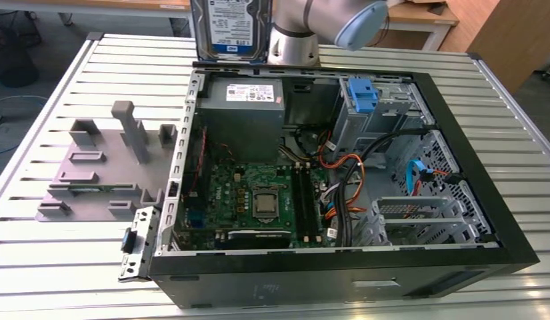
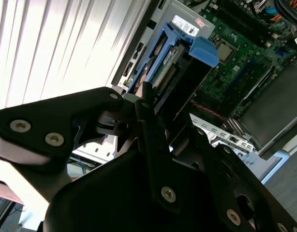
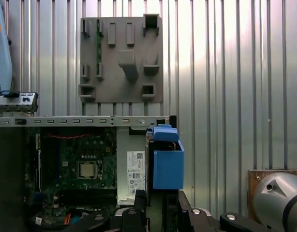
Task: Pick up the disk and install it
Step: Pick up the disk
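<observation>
A robot arm (image 1: 301, 23) holds its gripper (image 2: 163, 108) clamped on the disk (image 1: 230, 27), the black fingers pressing either flat side of the silver drive in its blue carrier, as both wrist views show. The disk hangs upright in the air, label facing the exterior view, just beyond the far wall of the open computer case (image 1: 488, 200) and above the corner where the grey power supply (image 1: 248, 110) sits. Inside the case lie the green motherboard (image 1: 257, 193) and, at the far end toward the exterior view's right, a drive bay (image 1: 401, 100) carrying a lone blue bracket (image 1: 364, 95). A grey fixture plate (image 1: 97, 173) rests on the slatted metal table (image 1: 43, 267) beside the case, on the exterior view's left. By these pictures the pick-up looks complete; the disk is outside the case, so the installing is not yet done.
</observation>
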Motion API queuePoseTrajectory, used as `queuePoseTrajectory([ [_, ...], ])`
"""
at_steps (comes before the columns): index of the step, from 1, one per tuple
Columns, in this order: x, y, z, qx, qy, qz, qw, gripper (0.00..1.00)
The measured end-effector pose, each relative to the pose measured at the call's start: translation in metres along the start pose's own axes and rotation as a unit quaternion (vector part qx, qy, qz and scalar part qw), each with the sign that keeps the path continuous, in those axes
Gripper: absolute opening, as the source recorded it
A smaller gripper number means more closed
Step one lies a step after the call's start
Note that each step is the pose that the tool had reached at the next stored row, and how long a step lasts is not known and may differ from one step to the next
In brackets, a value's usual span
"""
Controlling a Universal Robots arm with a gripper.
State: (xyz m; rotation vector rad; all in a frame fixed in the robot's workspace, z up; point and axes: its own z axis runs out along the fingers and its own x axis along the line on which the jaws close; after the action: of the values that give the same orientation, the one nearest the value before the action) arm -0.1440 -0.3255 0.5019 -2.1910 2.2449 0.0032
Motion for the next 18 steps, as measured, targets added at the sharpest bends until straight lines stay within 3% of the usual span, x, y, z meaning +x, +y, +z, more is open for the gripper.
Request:
queuePoseTrajectory([
  [12,-0.0006,-0.023,0.0003,0.0,0.0,0.0,1.0,0.35],
  [18,-0.0007,-0.0294,0.0003,0.0,0.0,0.0,1.0,0.35],
])
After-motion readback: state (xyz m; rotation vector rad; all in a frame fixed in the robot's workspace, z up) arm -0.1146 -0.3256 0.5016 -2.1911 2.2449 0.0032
